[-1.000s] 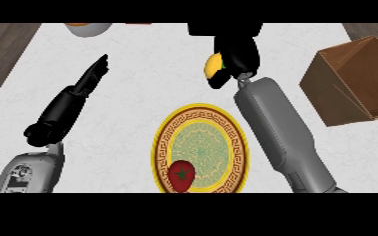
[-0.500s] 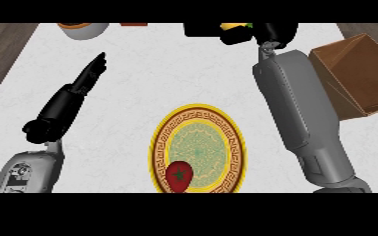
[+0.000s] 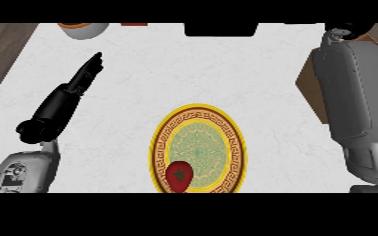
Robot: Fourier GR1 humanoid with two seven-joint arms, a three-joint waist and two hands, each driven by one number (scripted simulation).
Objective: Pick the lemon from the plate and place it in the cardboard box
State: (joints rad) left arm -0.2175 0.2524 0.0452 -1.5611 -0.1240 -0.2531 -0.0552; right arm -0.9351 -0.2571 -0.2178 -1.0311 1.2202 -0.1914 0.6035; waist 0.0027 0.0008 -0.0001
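At the right edge, the right forearm (image 3: 347, 90) is reaching over the cardboard box (image 3: 310, 87); its hand and the lemon are lying out of sight, so I cannot tell the grip. The left hand (image 3: 77, 82) is resting with straight fingers, well apart from the plate (image 3: 159, 145).

White marbled counter (image 3: 184, 75) seen from above.
Faint grey veins run across its top; a strip of dark wood floor (image 3: 13, 42) shows at the upper left.

A single head view looks steeply down at the counter (image 3: 221, 75), forearms entering from below.
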